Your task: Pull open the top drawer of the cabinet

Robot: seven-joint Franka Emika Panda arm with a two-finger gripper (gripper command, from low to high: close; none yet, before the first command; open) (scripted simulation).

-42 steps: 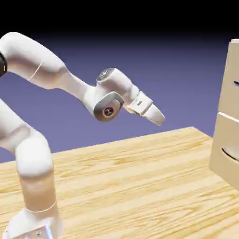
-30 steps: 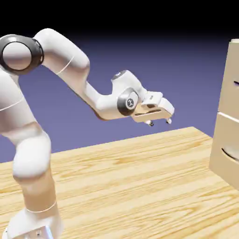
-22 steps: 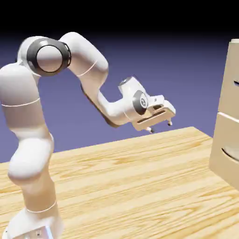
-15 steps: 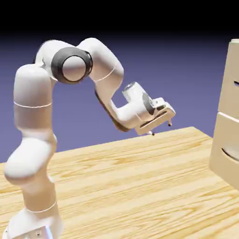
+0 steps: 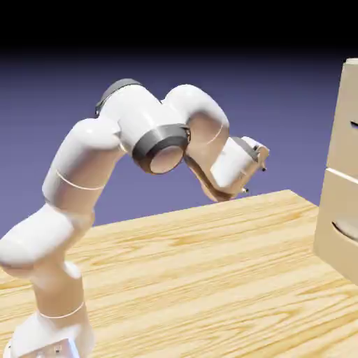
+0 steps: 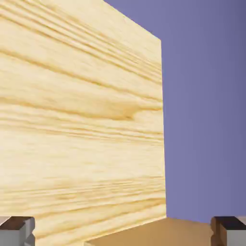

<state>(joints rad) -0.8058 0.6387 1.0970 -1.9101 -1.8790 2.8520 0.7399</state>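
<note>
The beige cabinet (image 5: 341, 210) stands at the exterior view's right edge, cut off by the frame. Its top drawer (image 5: 347, 105) shows as the upper flat front, with only a sliver of dark handle (image 5: 354, 126) in view. My gripper (image 5: 254, 179) hangs above the table, well left of the cabinet and touching nothing. It is rolled on its side, one fingertip (image 5: 264, 168) above the other. In the hand view my gripper (image 6: 123, 234) is open, its grey fingertips (image 6: 17, 230) far apart with nothing held between them. That view does not show the drawer.
The lower drawer (image 5: 339, 241) with a curved dark handle (image 5: 345, 231) sits under the top one. The wooden table (image 5: 210, 280) spreads below the arm. In the hand view its wood (image 6: 77, 120) fills the left and a tan slab (image 6: 168, 233) lies at the bottom edge.
The arm has swung its elbow forward and to the right. The hand has rolled from fingers-down onto its side and shifted slightly toward the cabinet. The jaws stayed open.
</note>
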